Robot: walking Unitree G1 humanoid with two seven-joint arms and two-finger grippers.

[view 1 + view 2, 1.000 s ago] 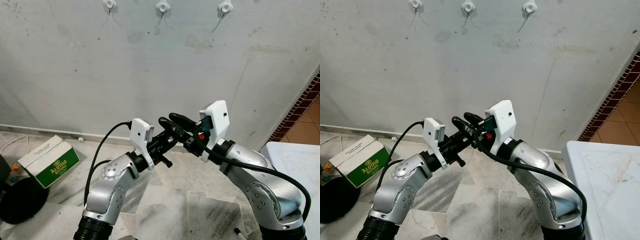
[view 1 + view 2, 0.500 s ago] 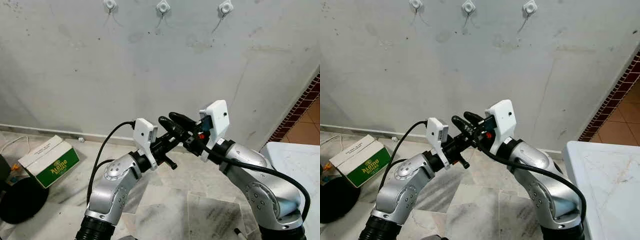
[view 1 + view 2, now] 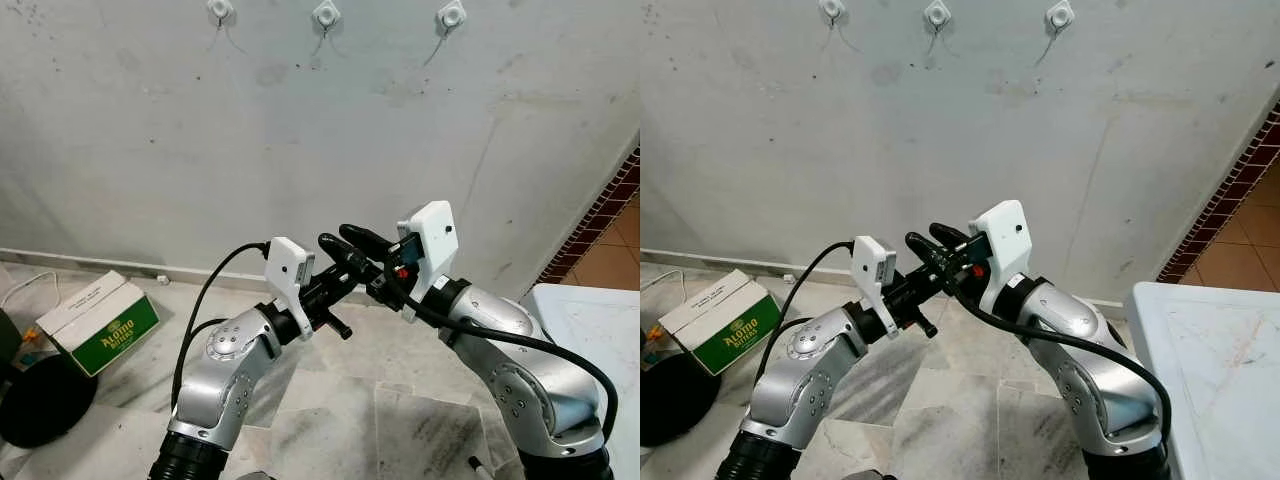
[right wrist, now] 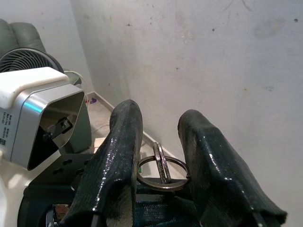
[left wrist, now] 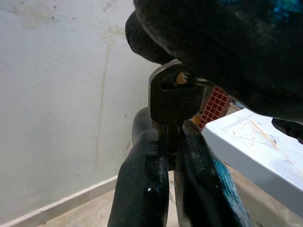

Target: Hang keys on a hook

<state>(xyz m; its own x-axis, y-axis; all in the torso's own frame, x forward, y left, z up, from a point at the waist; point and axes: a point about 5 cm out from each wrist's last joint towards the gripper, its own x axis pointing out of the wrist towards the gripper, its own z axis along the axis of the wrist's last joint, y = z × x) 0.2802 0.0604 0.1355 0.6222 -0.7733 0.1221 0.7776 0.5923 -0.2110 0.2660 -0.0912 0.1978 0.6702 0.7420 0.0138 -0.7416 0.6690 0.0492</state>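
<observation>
A dark key [image 5: 173,97] on a metal ring [image 4: 163,166] is held up in front of the grey wall. My left gripper [image 5: 173,130] is shut on the key's blade, with the head sticking out past the fingertips. My right gripper [image 4: 158,123] meets it from the other side. Its two black fingers [image 4: 120,142] stand apart with the ring lying between them. Both grippers touch at chest height [image 3: 350,262]. Three white hooks [image 3: 325,14] sit high on the wall, well above both grippers.
A green and white cardboard box [image 3: 98,322] lies on the floor at the left, with a black round object [image 3: 40,400] near it. A white table [image 3: 590,320] stands at the right. Red tiles [image 3: 612,205] edge the wall's right side.
My left arm has shifted slightly right, closer to the right gripper. The right arm has barely moved, and the key stays between the two grippers.
</observation>
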